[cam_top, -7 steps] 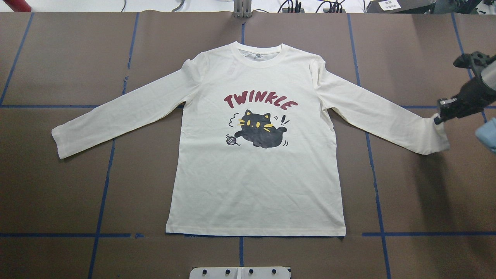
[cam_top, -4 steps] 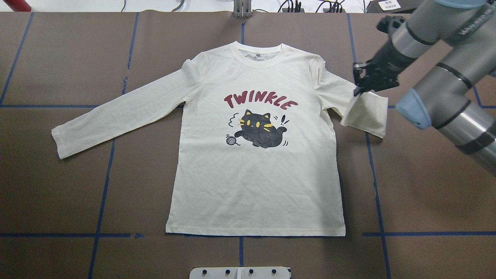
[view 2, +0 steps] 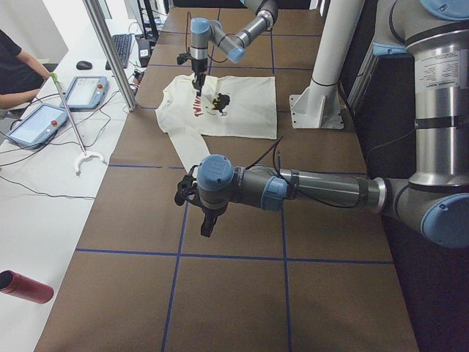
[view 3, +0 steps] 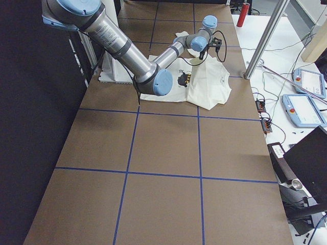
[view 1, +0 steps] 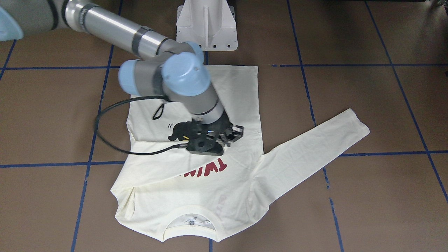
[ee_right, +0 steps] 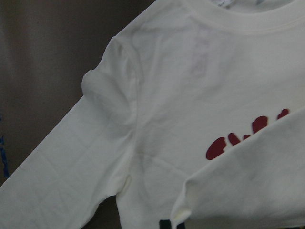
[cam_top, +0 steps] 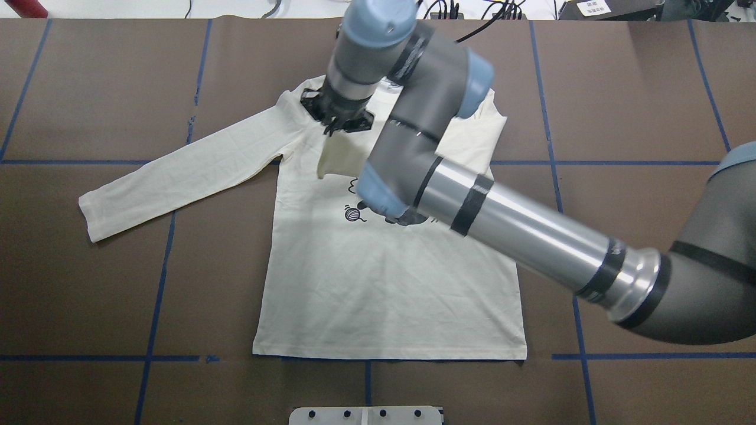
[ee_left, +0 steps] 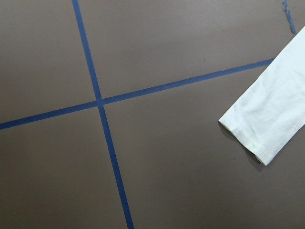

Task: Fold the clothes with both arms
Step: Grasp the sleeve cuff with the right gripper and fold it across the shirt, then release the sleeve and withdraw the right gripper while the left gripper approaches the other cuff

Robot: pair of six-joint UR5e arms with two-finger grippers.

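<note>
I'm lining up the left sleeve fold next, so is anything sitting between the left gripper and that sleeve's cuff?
Nothing visible does. The left gripper hangs over bare brown table near the cuff, with only flat blue tape lines between them. The right gripper holds the other sleeve over the shirt.

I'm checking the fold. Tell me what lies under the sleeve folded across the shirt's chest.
Under the cream fabric sleeve, held by the right end effector, lies the cream long-sleeved shirt, chest side up. Its red lettering shows only partly; the rest is covered.
</note>
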